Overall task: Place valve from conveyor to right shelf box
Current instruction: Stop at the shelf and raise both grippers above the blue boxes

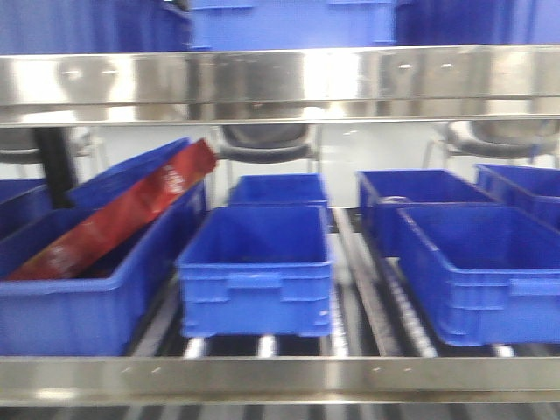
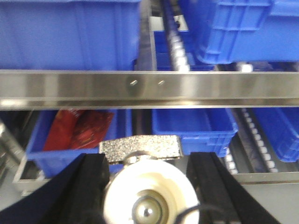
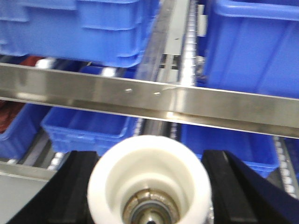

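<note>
Left gripper (image 2: 148, 161): clenched on the valve (image 2: 147, 196), with a black finger (image 2: 88, 186) against each side of its white end cap.
Valve position: it sits between the jaws, cap towards the wrist camera and silvery lever (image 2: 140, 147) lying across the top. It is off the conveyor.
Right gripper (image 3: 149, 156): closed around a second valve (image 3: 148, 186), seen cap-first with brass inside. The fingers touch both sides of the cap.
Grip risk: both holds look to be on smooth round caps, so either part could roll or slip out if jolted.
Steel rail (image 2: 149, 88): it crosses just beyond both grippers, between them and the boxes.
Collision risk: a low approach could catch the lever or the fingers on this rail.
Middle box (image 1: 256, 271): blue, sitting on the rollers.
Left box (image 1: 87, 297): blue, with a red bag (image 1: 114, 219) leaning in it.
Right shelf box (image 1: 481, 262): blue and open-topped. It is the likely target, but a further blue box stands behind it.
Placement risk: letting go too early would drop the valve onto the rollers or into the wrong box.
</note>
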Available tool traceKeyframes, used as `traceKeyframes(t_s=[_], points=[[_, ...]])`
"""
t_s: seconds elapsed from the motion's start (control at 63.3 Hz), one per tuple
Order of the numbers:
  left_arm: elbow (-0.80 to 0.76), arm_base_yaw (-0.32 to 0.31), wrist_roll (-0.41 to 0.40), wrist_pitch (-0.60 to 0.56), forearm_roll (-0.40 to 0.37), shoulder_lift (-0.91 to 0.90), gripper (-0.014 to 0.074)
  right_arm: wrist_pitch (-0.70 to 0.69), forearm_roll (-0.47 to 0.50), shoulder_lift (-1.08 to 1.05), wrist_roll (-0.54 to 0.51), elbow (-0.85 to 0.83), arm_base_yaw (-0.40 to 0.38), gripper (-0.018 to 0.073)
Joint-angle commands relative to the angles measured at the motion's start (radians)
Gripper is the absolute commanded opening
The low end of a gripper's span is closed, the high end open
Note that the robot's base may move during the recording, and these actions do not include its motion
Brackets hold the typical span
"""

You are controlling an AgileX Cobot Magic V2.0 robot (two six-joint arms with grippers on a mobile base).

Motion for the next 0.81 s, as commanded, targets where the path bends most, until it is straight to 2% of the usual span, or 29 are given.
traceKeyframes(t_s=[0.0,0.789], points=[[-0.009,0.000,-0.008,-0.048,-0.014,-0.008,-0.0111,-0.069,0.001,-0.011,-0.006,-0.018,-0.003,-0.0154],[-0.009,0.000,-0.008,-0.048,-0.014,-0.008,-0.0111,-0.069,0.001,-0.011,-0.006,-0.018,-0.003,-0.0154]])
